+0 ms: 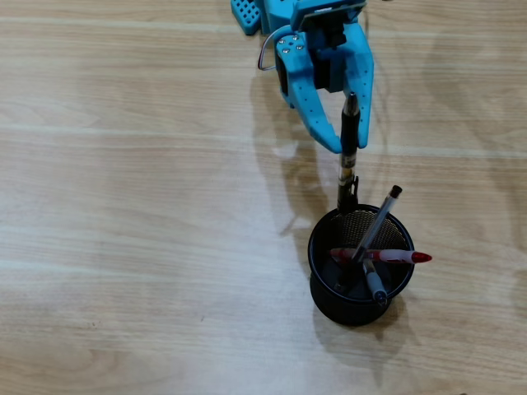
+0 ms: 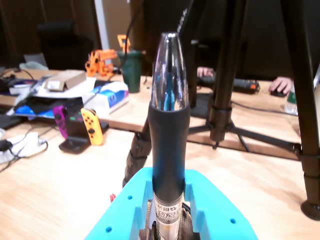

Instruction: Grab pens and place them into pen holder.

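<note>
Overhead and wrist views of the arm at the cup. The blue gripper (image 1: 352, 140) is closed on the black pen (image 1: 349, 152), its two fingers (image 1: 311, 99) clamping the barrel from either side; in the wrist view the same pen (image 2: 169, 145) rises between the blue jaw halves, its black grip section and clear tapered tip pointing up toward the camera. In the overhead view the pen runs from the fingertips down the picture, and its lower, capped end reaches the far rim of the pen holder (image 1: 323, 284), touching or just above it; which of the two cannot be told.

Three pens are already in the holder: the red pen (image 1: 395, 257) lying across the mouth with its cap jutting over the right rim, the grey pen (image 1: 377, 224) leaning up and to the right, and a third pen (image 1: 375, 286) with its end at the near rim.

The held pen is judged light, rigid and smooth, so it may slide or pivot in a two-point hold; a grip on the rubbery section or mid-barrel should hold best. The crossed pens leave a narrowed opening, and the light mesh holder, standing on the wooden table (image 1: 123, 247), could tip if pushed.
</note>
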Robot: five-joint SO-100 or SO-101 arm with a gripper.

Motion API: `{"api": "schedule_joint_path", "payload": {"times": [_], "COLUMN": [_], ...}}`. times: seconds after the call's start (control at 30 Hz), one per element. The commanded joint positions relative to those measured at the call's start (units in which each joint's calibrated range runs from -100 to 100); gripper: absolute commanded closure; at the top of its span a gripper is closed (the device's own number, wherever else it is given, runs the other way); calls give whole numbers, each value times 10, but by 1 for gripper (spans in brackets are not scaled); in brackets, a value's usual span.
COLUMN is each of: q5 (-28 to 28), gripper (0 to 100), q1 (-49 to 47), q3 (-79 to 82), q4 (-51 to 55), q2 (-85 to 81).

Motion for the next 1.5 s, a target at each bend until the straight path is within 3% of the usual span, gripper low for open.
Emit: {"api": "schedule_joint_path", "payload": {"times": [0.0,0.67,0.83,1.03,1.3,1.4,1.47], "q5": [-2,-4,-1,14,29,60,76], "gripper": [98,97,82,80,84,97,98], "q1": [8,9,9,9,8,12,19], "q3": [-3,-82,-82,-82,-61,-47,-47], "q4": [-4,-5,-5,-5,6,109,195], "q2": [-20,102,102,97,65,-4,-45]}}
